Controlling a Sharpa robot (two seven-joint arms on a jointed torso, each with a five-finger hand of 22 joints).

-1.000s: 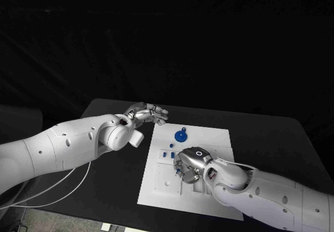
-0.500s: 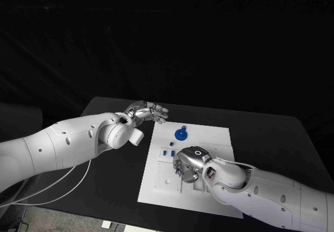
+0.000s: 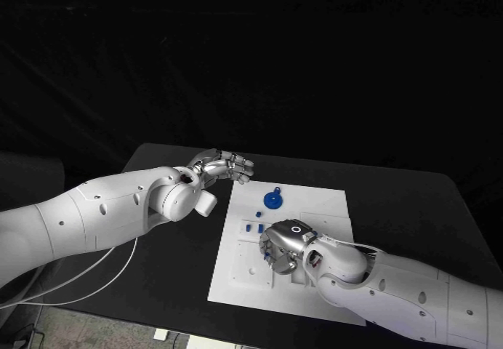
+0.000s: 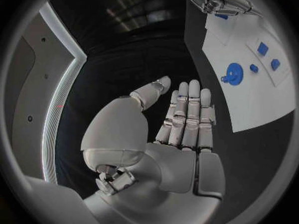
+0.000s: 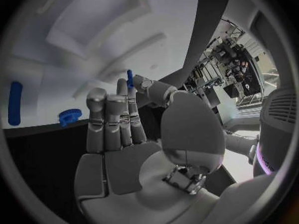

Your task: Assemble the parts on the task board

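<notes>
Pinching a small blue part, right robot hand over task board; left robot hand spread, unladen.

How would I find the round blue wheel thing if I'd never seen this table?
Look for the white task board in the middle of the black table. Near its far edge, beyond the right hand, lies the blue gear. It is round and toothed; the other blue parts near it are small blocks.
</notes>
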